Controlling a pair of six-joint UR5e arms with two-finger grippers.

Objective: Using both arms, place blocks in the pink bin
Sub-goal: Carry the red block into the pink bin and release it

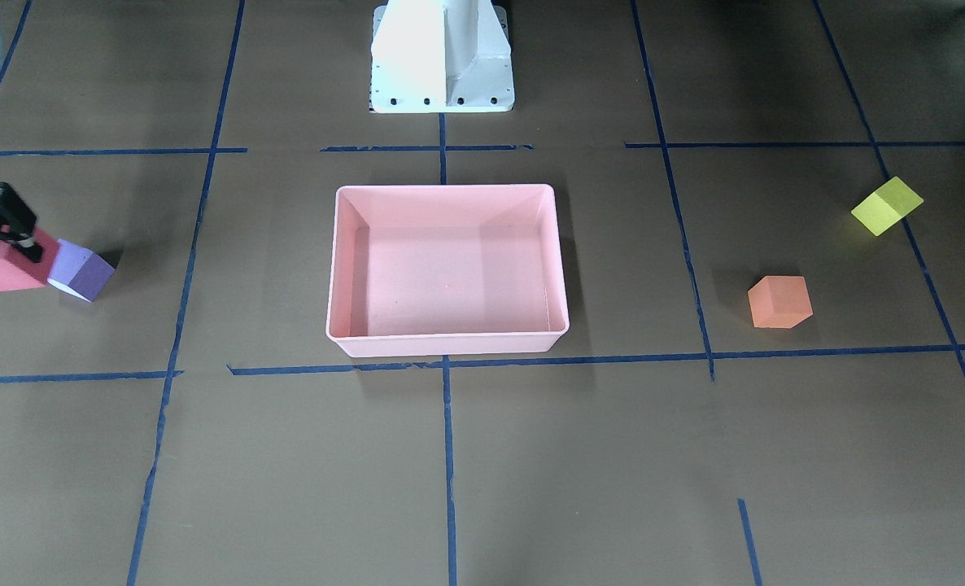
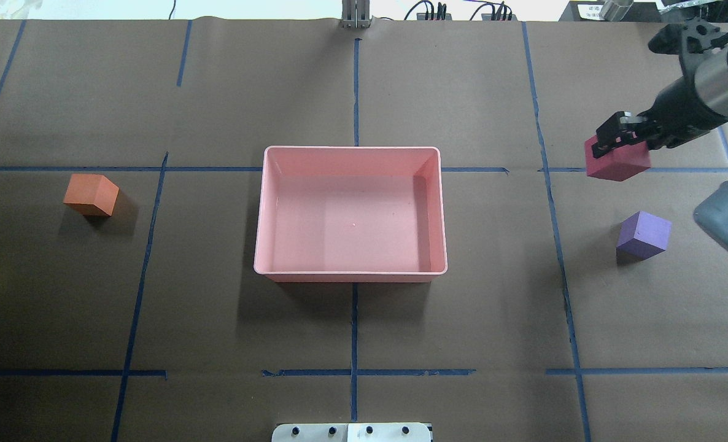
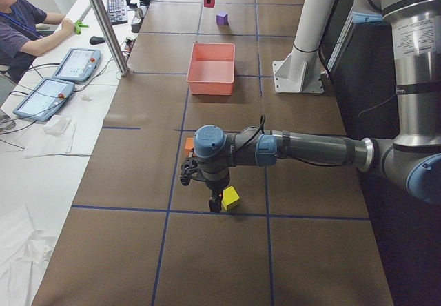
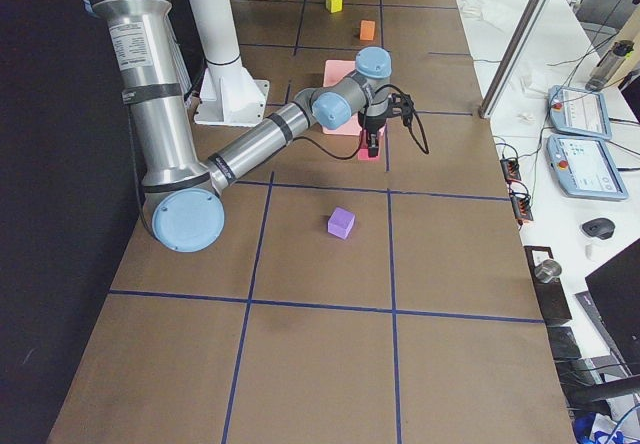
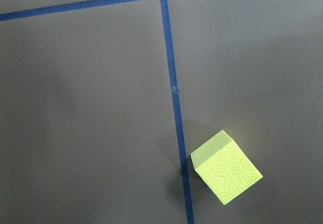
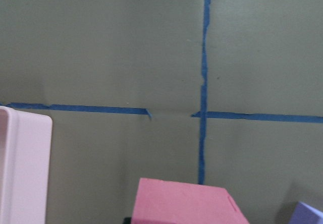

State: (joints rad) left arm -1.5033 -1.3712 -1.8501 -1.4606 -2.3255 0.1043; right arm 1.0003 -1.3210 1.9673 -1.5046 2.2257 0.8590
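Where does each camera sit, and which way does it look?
Front: across the table, facing the white base; right gripper at left edge.
Overhead: from behind, looking down; right arm shows.
Left side: table's end; left arm near.
Right side: opposite end; right arm near.
Left wrist: down onto yellow block; no body.
Right wrist: down past red block.
Shared: front and overhead show pink bin.

Overhead view, pale-pink bin (image 2: 352, 276) central, orange cube (image 2: 91, 194) at its 9 o'clock, yellow cube (image 1: 887, 206) beyond, purple cube (image 2: 644, 234) at 3 o'clock, red cube (image 2: 619, 166) at 2 o'clock in right gripper (image 2: 619, 144).
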